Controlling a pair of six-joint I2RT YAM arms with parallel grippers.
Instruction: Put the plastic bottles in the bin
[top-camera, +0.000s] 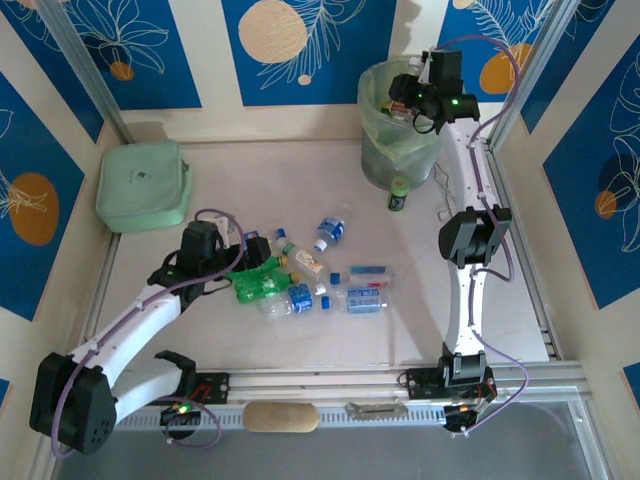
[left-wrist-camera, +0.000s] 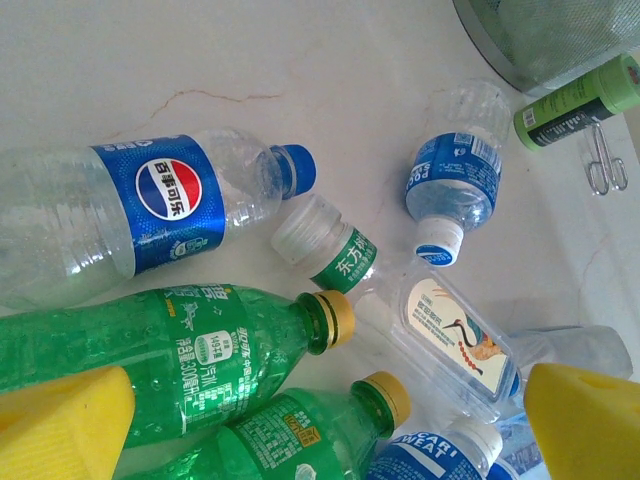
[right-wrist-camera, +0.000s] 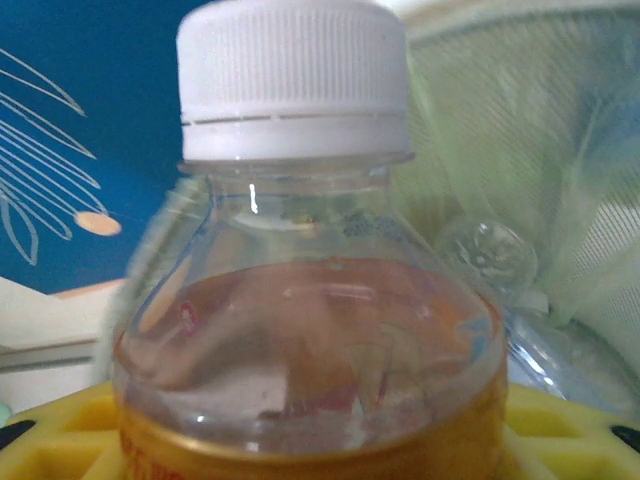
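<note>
- While the right hand (top-camera: 410, 100) hangs over the bin (top-camera: 380, 150) at the far right of the counter (top-camera: 250, 170), it pinches a clear bottle with a white cap (right-wrist-camera: 300, 330) and an orange-gold label band between its yellow pads (right-wrist-camera: 560, 420).
- Behind that bottle, the bin's pale green liner (right-wrist-camera: 600, 150) shows in the right wrist view.
- The left hand (top-camera: 228, 252) hovers low over the pile of bottles (top-camera: 300, 285) near the middle of the counter, fingers (left-wrist-camera: 60, 420) spread wide and holding nothing.
- Under it the bottles lie on their sides and crowd together: a Pepsi bottle (left-wrist-camera: 150, 210), two green bottles (left-wrist-camera: 190, 350) touching each other, and a clear white-capped bottle with a green label (left-wrist-camera: 335, 250) at its neck and a picture label on its body.
- A small blue-labelled bottle (left-wrist-camera: 455, 180) lies a little apart, toward the bin.
- A short dark container with a green top (top-camera: 399, 193) stands at the foot of the bin, with a pair of metal scissors (left-wrist-camera: 603, 170) just beside it.
- A mint-green pouch (top-camera: 145, 185) sits at the far left, well apart from the bottles.
- The counter is pale with faint brown veins; the walls (top-camera: 100, 50) carry blue panels with white leaf drawings and orange circles.
</note>
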